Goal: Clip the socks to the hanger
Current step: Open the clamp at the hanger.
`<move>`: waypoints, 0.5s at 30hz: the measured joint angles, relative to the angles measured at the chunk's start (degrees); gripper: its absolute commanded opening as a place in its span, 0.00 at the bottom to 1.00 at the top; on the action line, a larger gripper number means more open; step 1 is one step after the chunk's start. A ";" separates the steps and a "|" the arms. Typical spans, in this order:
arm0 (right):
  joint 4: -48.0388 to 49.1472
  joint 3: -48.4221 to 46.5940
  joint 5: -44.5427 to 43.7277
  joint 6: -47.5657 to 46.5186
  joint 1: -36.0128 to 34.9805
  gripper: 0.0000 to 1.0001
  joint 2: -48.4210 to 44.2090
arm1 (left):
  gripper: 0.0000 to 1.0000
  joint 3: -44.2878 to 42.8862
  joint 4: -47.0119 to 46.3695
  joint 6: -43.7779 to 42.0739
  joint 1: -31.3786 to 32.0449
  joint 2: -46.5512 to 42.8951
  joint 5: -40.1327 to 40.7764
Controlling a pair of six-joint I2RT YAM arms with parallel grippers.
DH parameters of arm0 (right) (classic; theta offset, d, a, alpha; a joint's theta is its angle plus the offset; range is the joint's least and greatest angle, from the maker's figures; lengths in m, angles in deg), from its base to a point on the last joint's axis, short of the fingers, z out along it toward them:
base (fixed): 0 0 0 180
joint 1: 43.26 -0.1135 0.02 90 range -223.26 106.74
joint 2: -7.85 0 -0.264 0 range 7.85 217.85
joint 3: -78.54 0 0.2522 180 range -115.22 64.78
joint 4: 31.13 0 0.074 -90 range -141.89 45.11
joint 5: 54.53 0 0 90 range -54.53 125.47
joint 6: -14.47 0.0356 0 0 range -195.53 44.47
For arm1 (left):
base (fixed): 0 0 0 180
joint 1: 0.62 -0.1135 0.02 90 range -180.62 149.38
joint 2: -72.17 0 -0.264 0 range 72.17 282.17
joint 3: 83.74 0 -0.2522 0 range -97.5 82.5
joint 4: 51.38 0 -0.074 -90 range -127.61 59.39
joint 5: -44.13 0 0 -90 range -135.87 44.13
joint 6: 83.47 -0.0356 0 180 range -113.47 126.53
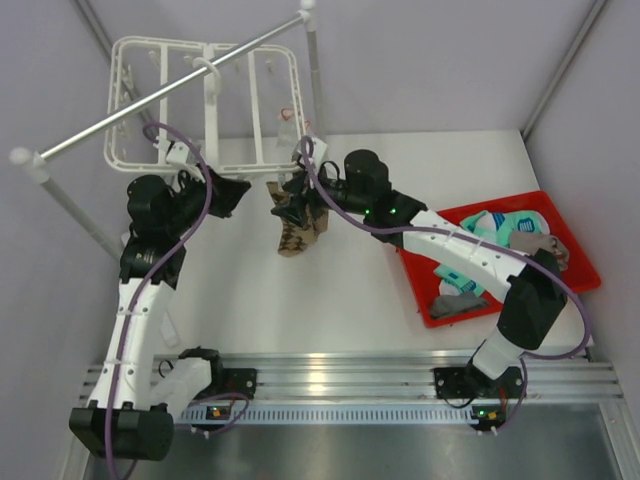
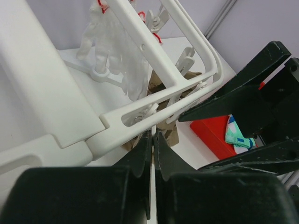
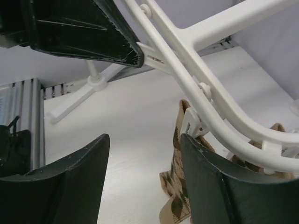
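The white hanger [image 1: 160, 42] hangs from a grey rail at the back left. A brown-and-tan checkered sock [image 1: 298, 235] hangs below its near corner, its top edge in a small white clip [image 3: 191, 123]. My left gripper [image 1: 245, 192] is shut, its tips [image 2: 153, 135] right under the hanger's frame bar [image 2: 154, 105]; a thin white strip shows between them, and I cannot tell if it is held. My right gripper [image 1: 285, 200] stands open [image 3: 145, 140], its right finger [image 3: 219, 186] beside the sock [image 3: 180, 186] and clip. More socks, teal-and-white [image 1: 510, 225] and grey [image 1: 460, 303], lie in the tray.
A red tray [image 1: 490, 203] sits at the table's right side under the right arm. The long grey rail [image 1: 150, 105] crosses the hanger diagonally on two white posts. A clear glove-like sheet [image 2: 110, 46] dangles from the hanger. The two grippers' fingers are very close together.
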 measured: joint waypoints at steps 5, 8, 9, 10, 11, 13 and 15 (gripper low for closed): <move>1.42 -0.02 -3.37 -4.83 -0.94 0.63 0.72 | 0.00 -3.08 5.68 -1.01 0.00 0.02 0.24; 2.54 -0.15 -4.09 -9.51 -1.57 0.68 0.72 | 0.00 -6.23 9.97 -2.97 0.02 0.02 0.15; 2.89 -0.15 -4.17 -10.97 -1.70 0.68 0.72 | 0.00 -7.21 11.41 -3.63 0.02 0.02 0.11; 3.10 -0.15 -4.28 -12.70 -1.81 0.69 0.72 | 0.00 -8.22 12.92 -4.55 0.02 0.02 0.00; 3.19 -0.15 -4.37 -14.60 -1.92 0.70 0.72 | 0.00 -9.62 15.02 -5.73 0.02 0.13 -0.04; 3.48 -0.15 -4.59 -17.33 -2.08 0.70 0.72 | 0.00 -11.72 18.01 -7.28 0.02 0.46 -0.31; 3.67 -0.15 -4.79 -19.47 -2.27 0.70 0.72 | 0.00 -14.10 21.09 -8.87 0.04 1.22 -0.90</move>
